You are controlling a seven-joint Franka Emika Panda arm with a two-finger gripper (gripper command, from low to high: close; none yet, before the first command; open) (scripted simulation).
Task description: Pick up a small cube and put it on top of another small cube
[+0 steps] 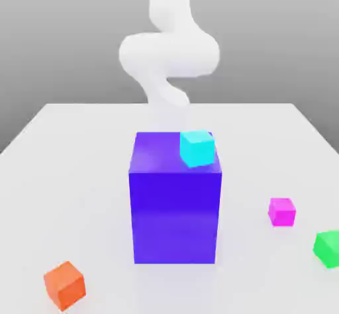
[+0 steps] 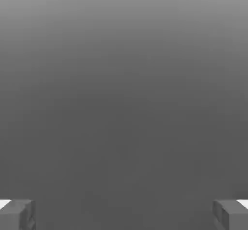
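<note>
A small cyan cube (image 1: 197,148) rests on the top of a tall blue-violet block (image 1: 175,207), at its corner toward the exterior view's right. On the white table lie a small magenta cube (image 1: 282,211), a small green cube (image 1: 328,248) and a small orange cube (image 1: 65,285). My white arm (image 1: 169,54) rises behind the tall block. In the hand view my gripper (image 2: 124,215) is open. Its two grey fingertips (image 2: 17,214) stand far apart with nothing between them, facing plain grey background.
The tall blue-violet block stands in the middle of the white table (image 1: 79,147) between the arm and the near edge. The green cube lies close to the table's edge on the exterior view's right, and the orange cube lies near the front edge.
</note>
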